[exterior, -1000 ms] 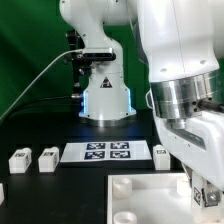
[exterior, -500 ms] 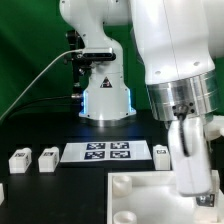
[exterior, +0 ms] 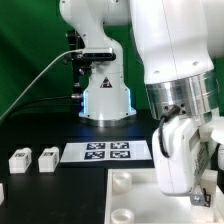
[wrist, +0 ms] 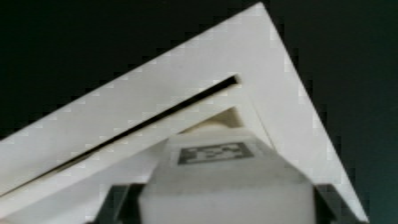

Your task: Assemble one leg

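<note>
Looking through the wrist view, a leg (wrist: 217, 165) fills the lower middle of the frame, a white block with a black-and-white tag on its face, and the two dark fingers (wrist: 118, 203) of the claw (wrist: 222, 205) show at its flanks, one on each side, pressed close against it. So the claw holds the leg, closed to the width of the block. Just past the leg lies the corner of the white panel (wrist: 125, 130), a broad pale wedge against the black table (wrist: 71, 40), with a dark slot running along it beside the leg's far end; whether leg and panel touch cannot be told.

In the exterior view the arm's wrist and hand (exterior: 185, 150) crowd the right side of the frame, reaching down to the lower right, where a claw tip and the held leg show just below the hand. Below them the panel (exterior: 130, 200) lies at the bottom edge, two round holes showing. On the black table, the marker board (exterior: 106, 152) lies flat in the lower middle. Two more small white blocks (exterior: 20, 159) and (exterior: 47, 158), each tagged, stand side by side at the lower left, well apart from the panel. Another tagged block (exterior: 160, 151) sits just right of the marker board, now hidden by the hand. The robot base (exterior: 105, 95) stands behind, in the upper middle.
</note>
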{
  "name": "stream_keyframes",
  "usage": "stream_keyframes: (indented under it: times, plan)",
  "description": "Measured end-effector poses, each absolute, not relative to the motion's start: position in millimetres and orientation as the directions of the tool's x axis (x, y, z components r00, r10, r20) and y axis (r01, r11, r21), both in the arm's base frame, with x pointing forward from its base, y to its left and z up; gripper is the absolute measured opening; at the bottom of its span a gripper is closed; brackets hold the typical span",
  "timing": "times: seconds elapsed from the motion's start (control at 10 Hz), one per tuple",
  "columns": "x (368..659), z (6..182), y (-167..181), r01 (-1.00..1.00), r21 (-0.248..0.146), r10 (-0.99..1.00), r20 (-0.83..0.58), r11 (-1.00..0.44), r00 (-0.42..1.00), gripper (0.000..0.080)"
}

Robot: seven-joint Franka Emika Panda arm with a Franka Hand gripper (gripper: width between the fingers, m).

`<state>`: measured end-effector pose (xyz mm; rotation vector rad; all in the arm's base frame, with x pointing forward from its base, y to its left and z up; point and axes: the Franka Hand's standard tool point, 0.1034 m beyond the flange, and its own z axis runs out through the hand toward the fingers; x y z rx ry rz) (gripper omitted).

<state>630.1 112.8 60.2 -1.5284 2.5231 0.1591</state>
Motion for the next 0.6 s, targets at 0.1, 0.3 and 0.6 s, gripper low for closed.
stream_keyframes:
  times: [0.1,0.3,0.6]
  plan:
    - [630,59.5,113,-0.889,-0.006,-0.869,-0.214,0.458,-0.447,0.0380]
    - [630,59.3,114,-0.890,-0.006,-0.870,-0.213,0.455,-0.444,0.0519]
    - [624,63.0,125,-0.907,-0.010,-0.887,-0.215,0.421,-0.410,0.0643]
